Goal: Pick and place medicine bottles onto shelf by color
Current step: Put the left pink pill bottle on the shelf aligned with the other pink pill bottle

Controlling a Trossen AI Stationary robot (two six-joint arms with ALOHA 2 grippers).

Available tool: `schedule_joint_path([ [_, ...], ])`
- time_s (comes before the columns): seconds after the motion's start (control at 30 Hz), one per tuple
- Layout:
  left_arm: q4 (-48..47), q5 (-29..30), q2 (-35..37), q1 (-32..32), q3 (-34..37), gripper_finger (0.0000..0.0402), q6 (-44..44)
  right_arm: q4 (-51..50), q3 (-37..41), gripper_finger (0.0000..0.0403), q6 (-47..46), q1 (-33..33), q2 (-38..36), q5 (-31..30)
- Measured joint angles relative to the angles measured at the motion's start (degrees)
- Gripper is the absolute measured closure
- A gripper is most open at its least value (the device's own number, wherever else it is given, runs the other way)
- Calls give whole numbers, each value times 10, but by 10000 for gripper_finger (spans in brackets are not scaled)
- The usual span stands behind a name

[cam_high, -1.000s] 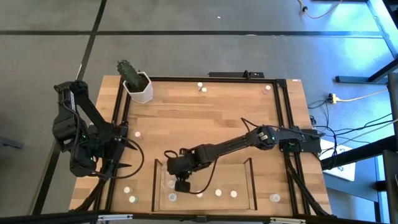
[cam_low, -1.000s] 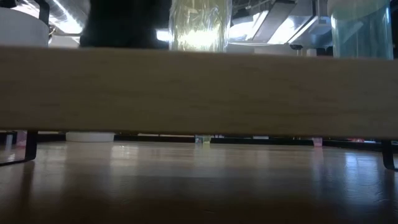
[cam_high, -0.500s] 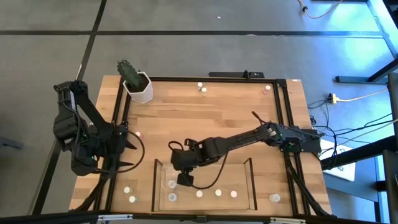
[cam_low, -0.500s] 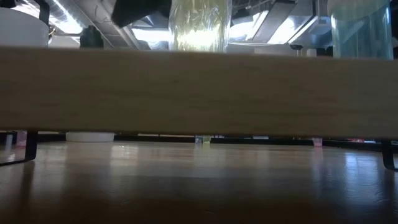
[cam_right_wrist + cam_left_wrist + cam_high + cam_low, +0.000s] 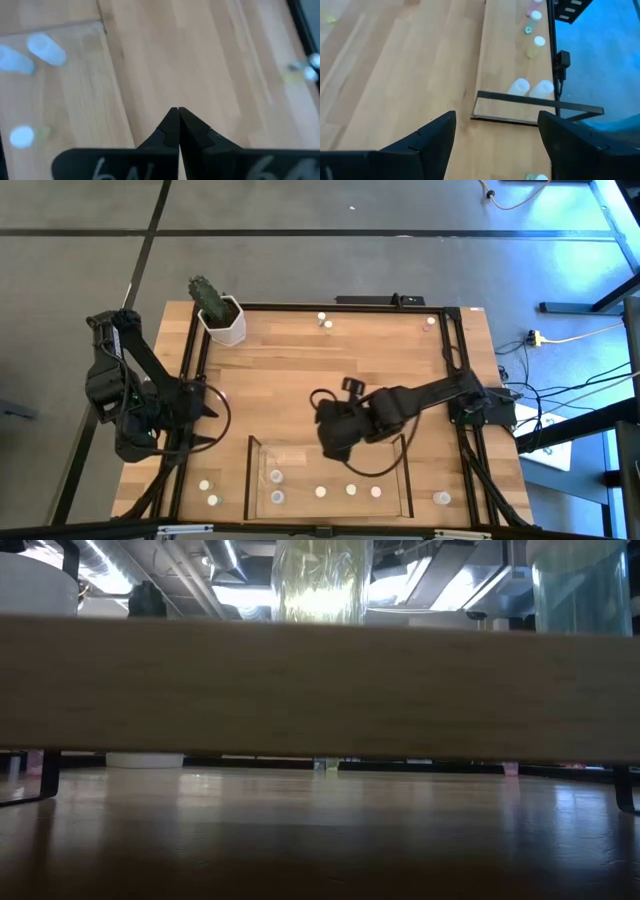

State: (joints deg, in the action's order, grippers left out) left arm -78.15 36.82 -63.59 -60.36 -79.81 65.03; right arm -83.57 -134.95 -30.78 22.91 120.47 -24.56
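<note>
The shelf (image 5: 262, 448), a clear-walled tray with a wood floor, lies at the table's near edge and holds several small pale medicine bottles (image 5: 320, 492) standing on its floor. More bottles stand on the bare table near its left corner (image 5: 204, 485), right corner (image 5: 442, 498) and far edge (image 5: 322, 317). My right gripper (image 5: 332, 442) hangs shut and empty above the shelf's far wall; its shut fingertips (image 5: 177, 125) show over bare wood. My left gripper (image 5: 497, 135) hovers open and empty over the table's left side (image 5: 205, 423), facing the shelf's left end (image 5: 535, 100).
A white hexagonal pot with a cactus (image 5: 222, 320) stands at the far left corner. A black metal frame (image 5: 452, 360) runs around the tabletop. In the low view a wood board (image 5: 320, 690) fills the middle, with two clear bottles (image 5: 320, 580) above it.
My right gripper, shut throughout, has risen out of the shelf's left part and gone toward the table's right and far side; it has left the low view. My left gripper has rolled about its own axis in place.
</note>
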Motion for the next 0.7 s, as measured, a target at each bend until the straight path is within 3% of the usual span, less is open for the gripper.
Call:
schedule_joint_path([
  [0.17,-8,19,0,0,0,127,6,-67,0,401,-43,19,-20,1],
  [0.3,-8,46,0,3,0,127,13,-65,3,401,-47,31,-31,1],
  [0.7,-10,62,0,86,0,127,24,-64,4,401,32,36,-71,-14],
])
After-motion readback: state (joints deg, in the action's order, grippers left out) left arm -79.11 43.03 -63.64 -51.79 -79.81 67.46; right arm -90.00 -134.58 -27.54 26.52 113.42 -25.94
